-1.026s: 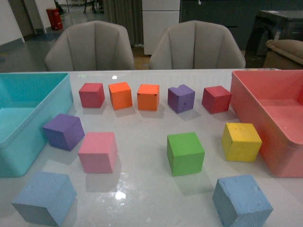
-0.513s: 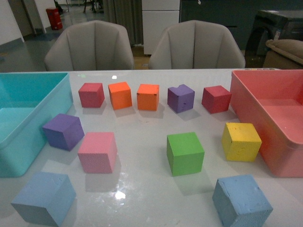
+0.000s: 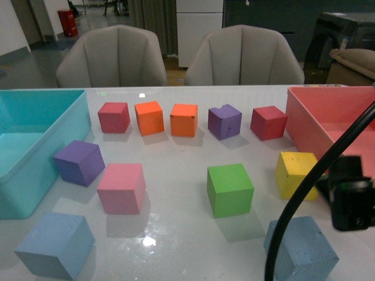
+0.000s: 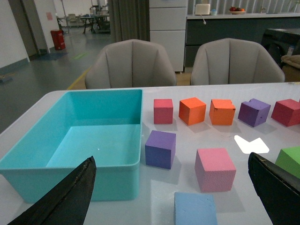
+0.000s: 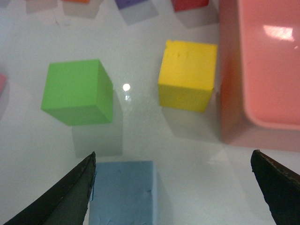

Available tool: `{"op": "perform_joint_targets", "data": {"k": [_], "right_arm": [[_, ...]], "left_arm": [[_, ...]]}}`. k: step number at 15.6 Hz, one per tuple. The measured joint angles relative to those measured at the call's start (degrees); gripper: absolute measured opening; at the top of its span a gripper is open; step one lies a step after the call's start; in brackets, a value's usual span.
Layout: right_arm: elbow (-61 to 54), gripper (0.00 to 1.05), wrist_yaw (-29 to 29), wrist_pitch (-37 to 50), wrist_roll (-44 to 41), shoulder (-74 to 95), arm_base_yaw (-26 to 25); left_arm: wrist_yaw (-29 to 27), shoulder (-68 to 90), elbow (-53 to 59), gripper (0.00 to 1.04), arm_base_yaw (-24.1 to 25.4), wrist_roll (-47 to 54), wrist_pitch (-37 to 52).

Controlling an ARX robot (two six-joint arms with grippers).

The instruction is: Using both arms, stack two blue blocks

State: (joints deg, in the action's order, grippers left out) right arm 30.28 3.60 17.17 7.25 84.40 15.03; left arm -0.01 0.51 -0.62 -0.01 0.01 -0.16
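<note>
Right wrist view had the right gripper (image 5: 173,187) spread wide over a matte light-blue foam cube (image 5: 123,194) sitting off-centre between its jaws, so descending might clip and skew it, while the second light-blue foam cube (image 4: 194,208) lay below the equally wide left gripper (image 4: 168,192).

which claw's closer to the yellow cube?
Right. The right claw hovers open just short of the yellow cube, by the right blue block. The left claw sits by the teal bin, near the left blue block.

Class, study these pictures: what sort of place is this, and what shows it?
Likely an office or lab room: grey padded chairs at a white table, a dark cabinet counter behind, and an open polished floor beyond.
</note>
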Motion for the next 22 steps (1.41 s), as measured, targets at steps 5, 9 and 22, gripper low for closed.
{"op": "perform_joint_targets", "data": {"k": [5, 9, 22], "right_arm": [[2.4, 0.98, 0.5, -2.6, 6.1, 6.6, 5.6], [4.0, 0.98, 0.3, -3.2, 8.3, 10.3, 6.8], [3.5, 0.93, 0.5, 6.7, 9.1, 24.3, 7.0]], "left_arm": [[0.0, 0.0, 0.0, 0.98, 0.0, 0.0, 0.0], [0.0, 0.0, 0.0, 0.98, 0.0, 0.0, 0.0], [0.0, 0.0, 0.0, 0.98, 0.0, 0.0, 0.0]]}}
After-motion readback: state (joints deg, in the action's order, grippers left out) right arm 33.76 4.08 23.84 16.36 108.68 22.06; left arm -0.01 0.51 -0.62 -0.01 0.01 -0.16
